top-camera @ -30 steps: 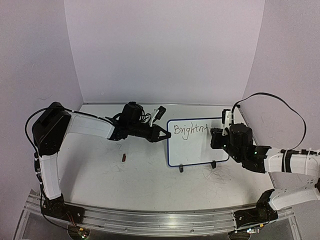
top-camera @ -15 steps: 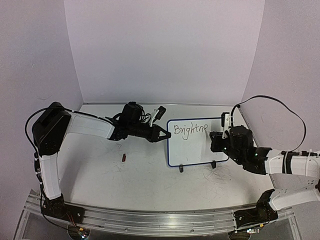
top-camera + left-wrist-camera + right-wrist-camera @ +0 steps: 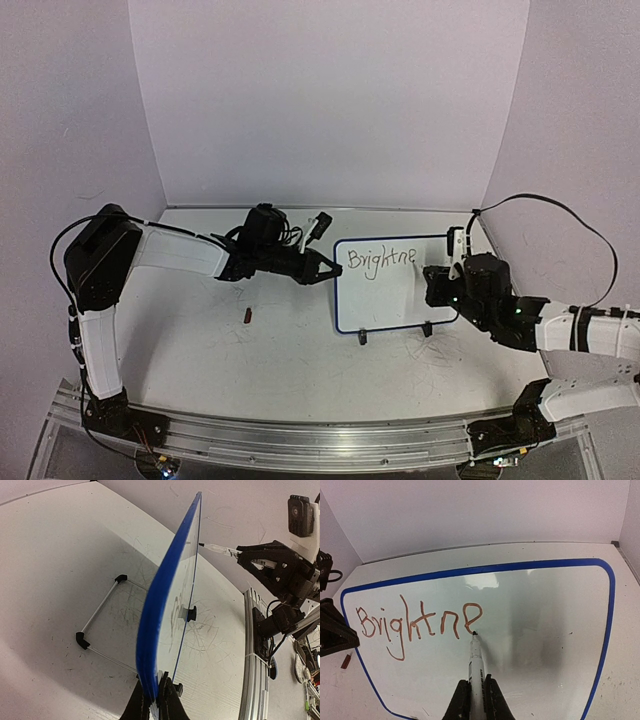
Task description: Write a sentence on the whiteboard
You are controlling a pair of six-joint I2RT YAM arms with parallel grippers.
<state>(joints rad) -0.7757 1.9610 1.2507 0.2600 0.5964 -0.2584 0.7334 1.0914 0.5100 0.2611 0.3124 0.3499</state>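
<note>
2 grippers share the work: the left gripper [image 3: 156, 701], clamped on the 9 o'clock edge of the whiteboard [image 3: 385, 300], braces it upright against writing pressure. The right gripper [image 3: 473, 699], clenched on a marker [image 3: 475, 661], holds the tip, seemingly touching, at the end of the unfinished sentence [image 3: 420, 622], "Brightne".

We see a robot lab cell, plain lilac walls [image 3: 330, 100] boxing in a scribbled white table [image 3: 200, 350], arms [image 3: 180, 252] bolted to an aluminium rail [image 3: 300, 440], loose cables [image 3: 530, 196].

On whiteboard [image 3: 545, 630], marker [image 3: 476, 662] (tip seemingly touching)
</note>
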